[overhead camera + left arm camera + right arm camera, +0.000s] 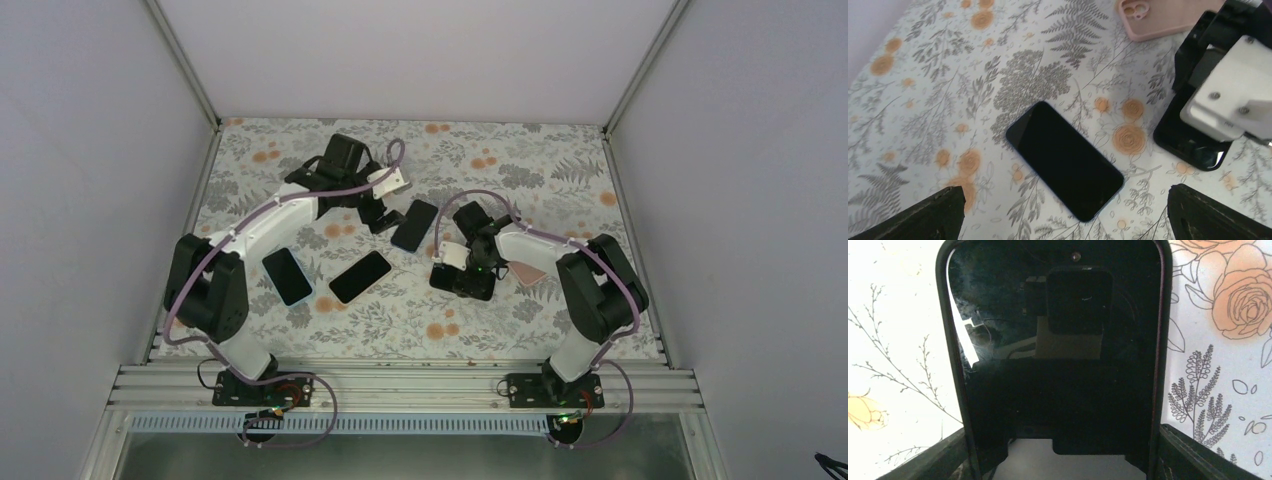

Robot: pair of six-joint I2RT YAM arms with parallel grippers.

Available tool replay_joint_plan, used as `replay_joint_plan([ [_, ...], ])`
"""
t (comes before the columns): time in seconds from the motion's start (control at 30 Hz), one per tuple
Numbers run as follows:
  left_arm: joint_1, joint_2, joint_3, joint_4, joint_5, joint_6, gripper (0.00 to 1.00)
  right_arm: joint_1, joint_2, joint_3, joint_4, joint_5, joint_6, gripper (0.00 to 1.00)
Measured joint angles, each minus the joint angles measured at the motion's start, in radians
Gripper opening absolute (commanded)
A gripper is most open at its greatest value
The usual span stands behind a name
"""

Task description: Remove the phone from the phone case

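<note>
1. Far left of the top view: bare dark phone flat on the floral table cover; second bare phone near its right, apart.
2. Left gripper: spread wide, holding nothing, touching nothing. Hovering above a blue-edged phone lying screen-up at the centre of the left wrist view, fingers in the lower corners, clear of it.
3. Right gripper: jaws wide, straddling the black phone case, one finger just beside each long edge at the bottom of the right wrist view. Contact with the case impossible to tell.
4. Phone: seated inside that case, screen up, right of centre in the top view, glass mirroring the wrist camera.
5. Pink phone case: flat on the cover just right of the right gripper, camera cut-out showing.
6. Lettering on phones and cases: too dark or too small to read.
</note>
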Motion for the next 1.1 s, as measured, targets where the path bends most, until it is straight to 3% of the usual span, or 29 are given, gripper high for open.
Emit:
replay_joint_plan([
  [0.1, 0.019, 0.061, 0.087, -0.069, 0.088, -0.01, 1.0, 0.0, -0.005, -0.001, 0.003, 0.003, 0.006, 0.69],
  [0.27, 0.054, 0.164, 0.21, -0.196, 0.266, -0.019, 1.0, 0.0, -0.04, -0.018, 0.014, 0.006, 0.01, 0.71],
  [0.57, 0.056, 0.363, 0.283, -0.391, 0.507, -0.068, 1.0, 0.001, -0.186, 0.023, 0.013, 0.019, 0.026, 0.72],
  [0.8, 0.055, 0.465, 0.394, -0.452, 0.618, -0.141, 1.0, 0.002, -0.185, 0.085, 0.026, 0.031, 0.031, 0.72],
  [1.0, 0.036, 0.492, 0.409, -0.444, 0.629, -0.204, 1.0, 0.009, -0.173, 0.115, 0.029, 0.045, 0.037, 0.71],
  [1.1, 0.029, 0.5, 0.412, -0.431, 0.625, -0.243, 0.91, 0.015, -0.169, 0.132, 0.035, 0.056, 0.039, 0.71],
])
